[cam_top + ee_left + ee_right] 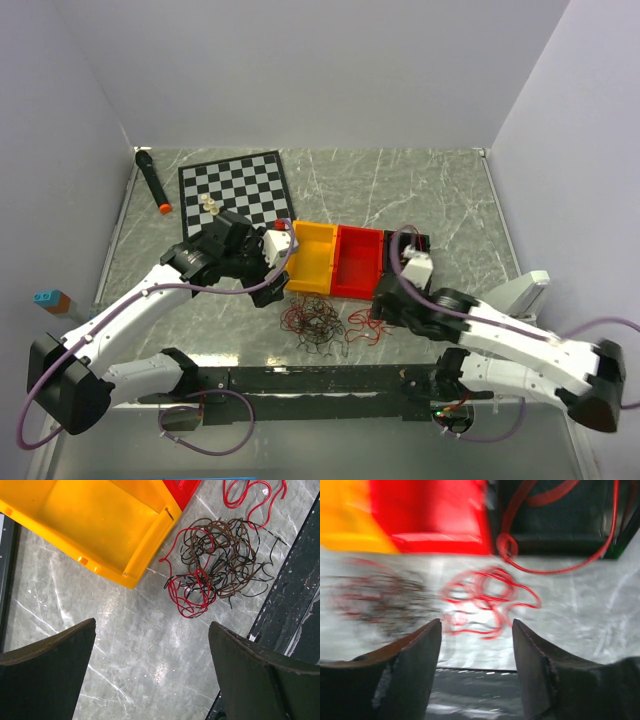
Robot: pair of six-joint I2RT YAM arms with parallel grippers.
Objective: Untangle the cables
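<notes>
Cables (320, 325): thin curly red and black wires, tangled heap on grey marble-look table (430, 190), just in front of yellow plastic bin (312, 255). Smaller bunch of red wire loops (368, 325) just right of heap, in front of red plastic bin (358, 262). Left jaws wide open, empty, above bare table near heap. Right jaws parted, nothing between them, above red wire loops; that wrist view blurred. Black-and-white checkered board (235, 190) far left, well apart from heap.
</notes>
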